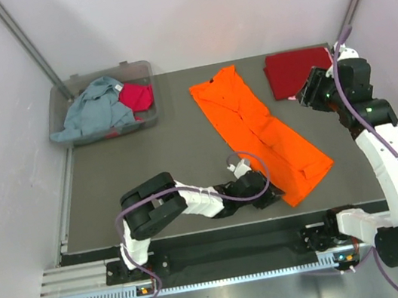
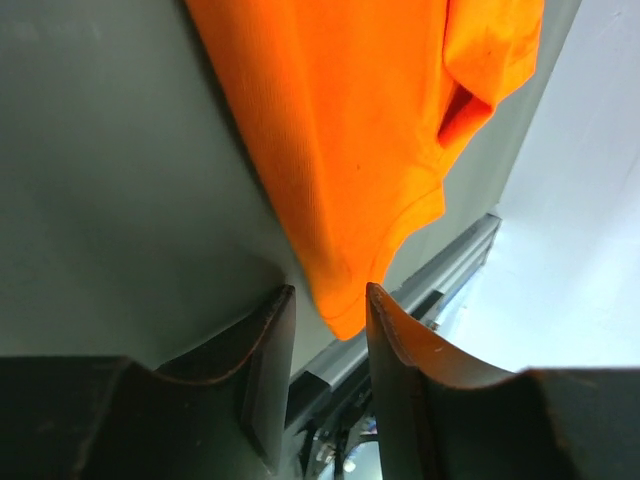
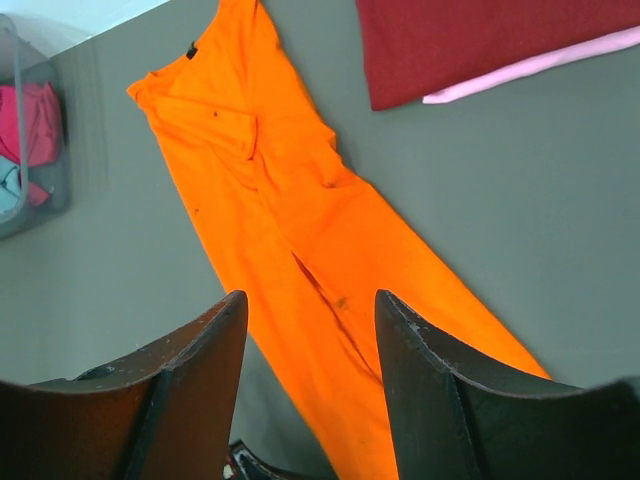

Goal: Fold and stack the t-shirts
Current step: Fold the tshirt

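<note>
- Two tees look finished: the dark red tee (image 1: 294, 70) lies folded flat to the far right of the orange tee (image 1: 262, 135). The pink tee (image 3: 520, 78) shows as an edge beneath it, so the stack is judged begun.
- One tee is in work: the orange tee lies on the table (image 1: 149, 172) as a long narrow strip with its sides turned in. Its collar is at the far end and its hem at the near end. The lengthwise folds appear done; the crosswise folds are not yet made.
- Left pincer (image 2: 325, 300): low at the near hem corner of the orange tee. The jaws are apart, with the corner tip lying in the gap between them and not clamped.
- Right pincer (image 3: 310, 300): raised to the right of the orange tee's far half, close to the dark red tee. The jaws are apart and hold nothing.
- At least two tees remain unfolded: the grey-blue tee (image 1: 97, 109) and the magenta tee (image 1: 137, 96) lie crumpled in the bin (image 1: 141, 68), well to the left of the orange tee's collar.
- Work left, as judged: fold the orange tee crosswise, set it on the dark red tee, then process the tees from the bin. Overall the task is under halfway.
</note>
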Motion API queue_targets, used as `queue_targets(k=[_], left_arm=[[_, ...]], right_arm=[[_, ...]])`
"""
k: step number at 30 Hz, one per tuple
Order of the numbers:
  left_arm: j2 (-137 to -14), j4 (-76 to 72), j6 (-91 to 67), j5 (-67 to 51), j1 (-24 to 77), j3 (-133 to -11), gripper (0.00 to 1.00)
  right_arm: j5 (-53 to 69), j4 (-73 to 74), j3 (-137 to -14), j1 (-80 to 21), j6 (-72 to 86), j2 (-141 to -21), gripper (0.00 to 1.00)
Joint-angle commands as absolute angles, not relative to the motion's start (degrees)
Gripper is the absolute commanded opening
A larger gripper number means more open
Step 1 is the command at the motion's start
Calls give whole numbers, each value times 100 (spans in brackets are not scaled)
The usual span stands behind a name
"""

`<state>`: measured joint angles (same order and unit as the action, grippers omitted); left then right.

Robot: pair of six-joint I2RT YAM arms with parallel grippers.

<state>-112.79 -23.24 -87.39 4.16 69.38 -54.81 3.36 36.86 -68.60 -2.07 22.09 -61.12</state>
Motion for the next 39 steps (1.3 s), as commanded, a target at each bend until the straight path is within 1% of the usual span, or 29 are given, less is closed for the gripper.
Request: queue_targets(k=[1,5,10,19,22,23,26,27,28,32,39], left_arm=[[-11426,-2505,-8982,457,7075,-5616,39],[-11417,-2312,-9061,369,7128,-5599,38],[-11443,-2408,-9035,378,7146,-5634,38],[-11698,-2584,-9079,238,7146,-5687,35],[-11795,-2672,-9158,159,7146,-5704,29],[-11830,-2707,-9184,71,7146,-5695,23],[-11734,-2532,-9106,35,7146,-5713,12],[-11664,-2305,-9062,44,7146,-5687,2],[-11515,-2198,-8957,79,7137,-5660,0],[-11136,-1680,-8702,307,7137,-5494,0],[-10785,-1328,-8473,316,7137,-5256,0]], right_arm=[[378,3524,-6821,-193,2224,-5933,55],[404,3498,-6759,-202,2259,-5889,54],[448,3498,-6715,-202,2320,-5792,55],[492,3472,-6645,-202,2355,-5792,55],[536,3410,-6557,-202,2382,-5809,55],[545,3401,-6548,-202,2382,-5818,55],[598,3419,-6583,-202,2373,-5862,55],[598,3445,-6609,-202,2364,-5880,55],[598,3489,-6679,-193,2347,-5915,55],[773,3586,-6715,-193,2285,-5968,55],[905,3595,-6478,-202,2215,-6047,56]])
